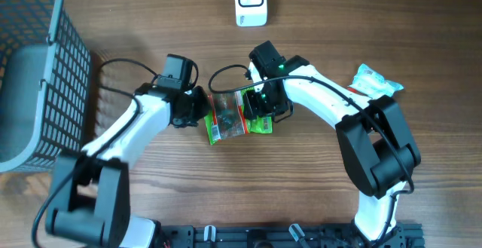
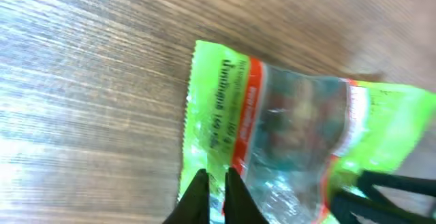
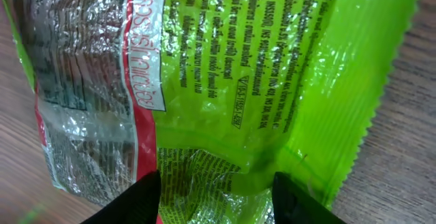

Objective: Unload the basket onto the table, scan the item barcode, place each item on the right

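A green snack packet [image 1: 230, 116] with a red band and a clear window lies between both grippers at the table's middle. My left gripper [image 1: 202, 112] is shut on nothing above the packet's left edge. In the left wrist view its fingertips [image 2: 216, 186] are shut empty above the packet [image 2: 293, 115]. My right gripper [image 1: 260, 114] is over the packet's right end. In the right wrist view its fingers [image 3: 218, 193] stand apart astride a creased fold of the packet [image 3: 272, 60]. I see small print on the packet but no barcode. The white scanner [image 1: 250, 1] stands at the far edge.
A grey mesh basket [image 1: 45, 67] fills the left side. A second packet, pale blue and white [image 1: 379, 80], lies at the right. Black cables [image 1: 120, 75] loop near both wrists.
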`<control>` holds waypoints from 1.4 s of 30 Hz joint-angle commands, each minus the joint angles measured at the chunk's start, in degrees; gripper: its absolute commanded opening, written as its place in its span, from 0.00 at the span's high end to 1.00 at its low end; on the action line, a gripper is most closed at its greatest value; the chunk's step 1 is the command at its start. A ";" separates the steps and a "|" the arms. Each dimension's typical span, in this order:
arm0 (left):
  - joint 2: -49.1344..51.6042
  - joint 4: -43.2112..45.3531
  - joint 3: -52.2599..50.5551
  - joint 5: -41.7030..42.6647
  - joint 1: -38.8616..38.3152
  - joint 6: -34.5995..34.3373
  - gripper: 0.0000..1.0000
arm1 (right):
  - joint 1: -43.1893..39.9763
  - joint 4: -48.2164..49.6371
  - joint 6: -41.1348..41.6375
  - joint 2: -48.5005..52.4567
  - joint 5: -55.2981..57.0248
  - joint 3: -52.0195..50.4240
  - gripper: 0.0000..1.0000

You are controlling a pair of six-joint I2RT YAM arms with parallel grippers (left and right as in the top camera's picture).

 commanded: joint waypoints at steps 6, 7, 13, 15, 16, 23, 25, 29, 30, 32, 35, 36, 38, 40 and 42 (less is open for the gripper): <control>2.29 0.46 -0.92 1.14 -3.82 -0.09 0.96 | -0.15 -0.68 1.64 -1.49 -1.73 -0.46 0.47; 2.93 0.66 -0.92 0.87 -4.11 -0.09 0.96 | -0.15 -0.63 1.55 -1.51 -1.81 -0.46 0.48; 6.47 0.66 -0.92 -4.70 -4.11 -0.31 0.95 | -2.10 -0.09 0.57 -5.01 -1.86 -0.39 0.41; 6.88 0.98 -0.92 -5.38 -4.07 -0.26 0.92 | -2.78 -0.26 0.50 -5.27 -2.05 -0.39 0.39; 7.02 1.14 -0.92 -5.31 -4.15 -0.28 0.91 | -2.89 -0.33 0.26 -5.27 -2.14 -0.39 0.38; 9.49 4.22 -2.43 -5.33 -4.76 -1.62 0.90 | -2.91 -0.55 0.70 -5.25 -2.84 -0.48 0.38; 10.84 4.63 -2.43 -5.14 -4.76 -1.81 0.90 | -2.91 0.04 1.77 -5.25 -2.82 -1.11 0.32; 11.58 4.81 -2.43 -5.11 -4.81 -1.81 0.89 | -2.89 1.60 4.83 -5.22 -1.27 -3.65 0.29; 11.58 4.81 -2.43 -5.11 -4.81 -1.81 0.89 | -2.91 2.23 5.01 -5.22 -0.72 -4.35 0.29; 11.58 4.81 -2.43 -5.11 -4.87 -1.81 0.88 | -2.91 4.35 6.19 -5.22 0.87 -6.32 0.26; 11.58 4.85 -2.43 -5.11 -4.87 -1.81 0.86 | -2.82 8.61 10.43 -5.22 0.72 -9.14 0.25; 11.58 4.96 -2.43 -5.09 -4.87 -1.81 0.86 | -2.67 9.88 10.91 -5.22 0.52 -9.92 0.25; 11.58 5.01 -2.43 -5.09 -4.87 -1.81 0.86 | -2.16 12.37 11.41 -5.22 -0.52 -11.52 0.25; 11.58 5.01 -2.43 -5.09 -4.87 -1.81 0.86 | -1.18 15.58 13.88 -5.22 -1.14 -13.40 0.25; 11.58 5.05 -2.43 -5.11 -4.87 -1.81 0.86 | -0.46 18.71 13.86 -5.22 -4.22 -14.58 0.25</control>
